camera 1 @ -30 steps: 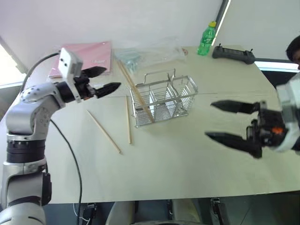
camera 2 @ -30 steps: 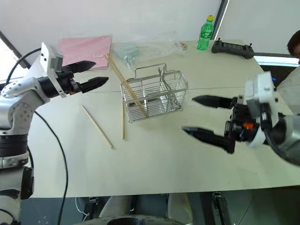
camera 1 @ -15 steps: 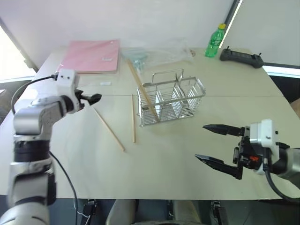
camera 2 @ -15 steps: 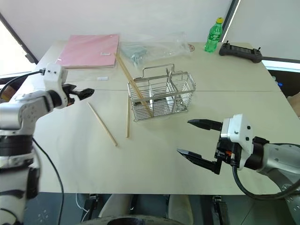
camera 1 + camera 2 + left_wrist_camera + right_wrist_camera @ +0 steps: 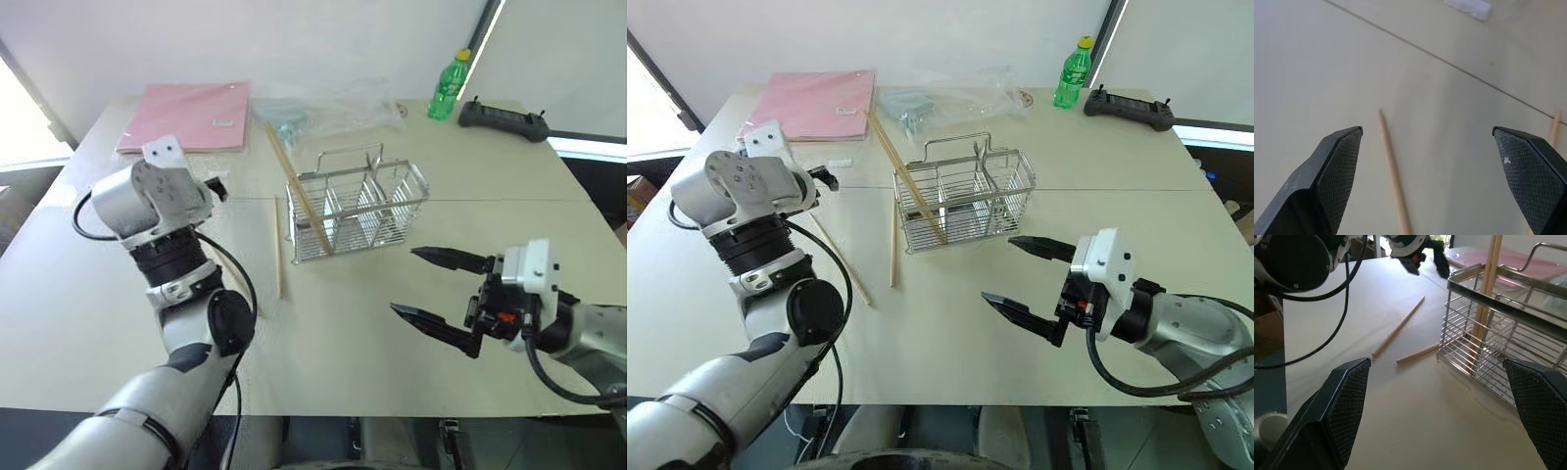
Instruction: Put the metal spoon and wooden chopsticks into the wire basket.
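The wire basket (image 5: 364,208) stands mid-table, its loop handle upright. Wooden chopsticks (image 5: 294,186) lean in its left end, tops sticking out toward the back. Two more lie flat left of it: one (image 5: 892,245) close beside the basket, one (image 5: 1393,176) further left. My left gripper (image 5: 1427,132) is open and points down over that further stick's far end, above the table. My right gripper (image 5: 431,289) hangs open in front and to the right of the basket, holding nothing. I cannot make out the metal spoon.
A pink folder (image 5: 191,116) and a clear plastic bag (image 5: 333,103) lie at the back. A green bottle (image 5: 447,86) and a black controller (image 5: 502,117) sit at the back right. A small white strip (image 5: 840,164) lies near my left gripper.
My left arm has swung in and its wrist has rolled and tipped, so the gripper now points down at the table. The right gripper has sunk a little. Both stayed open.
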